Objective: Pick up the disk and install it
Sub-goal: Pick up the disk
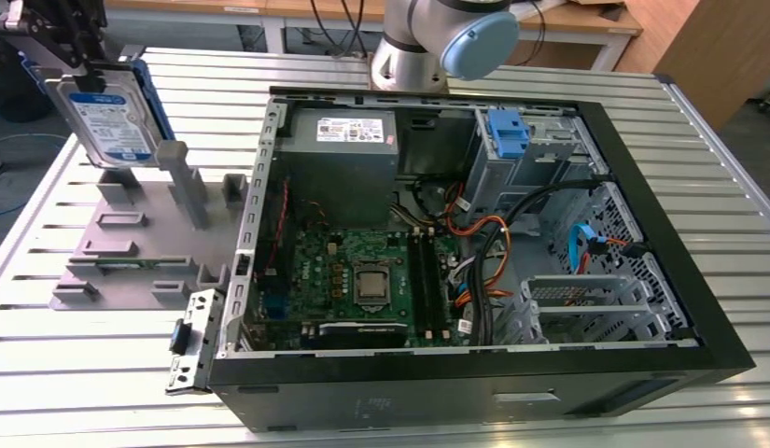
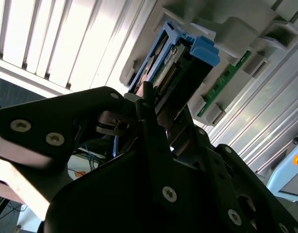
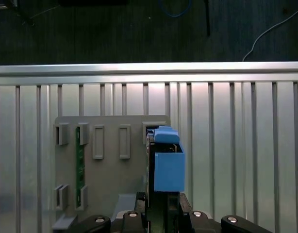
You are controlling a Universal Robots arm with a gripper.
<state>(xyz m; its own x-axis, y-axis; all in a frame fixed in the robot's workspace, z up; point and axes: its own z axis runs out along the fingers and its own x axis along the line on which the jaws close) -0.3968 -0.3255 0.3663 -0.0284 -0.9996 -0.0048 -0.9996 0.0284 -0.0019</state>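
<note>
Black gripper (image 3: 161,206), jaws clamped on the upright disk (image 1: 111,126), holds it over the grey rack (image 1: 123,245), off the open computer case's (image 1: 683,289) side at the exterior view's left.

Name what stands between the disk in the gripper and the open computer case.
In the exterior view, the grey holder's tall post and its short post stand between the disk and the computer case.
</note>
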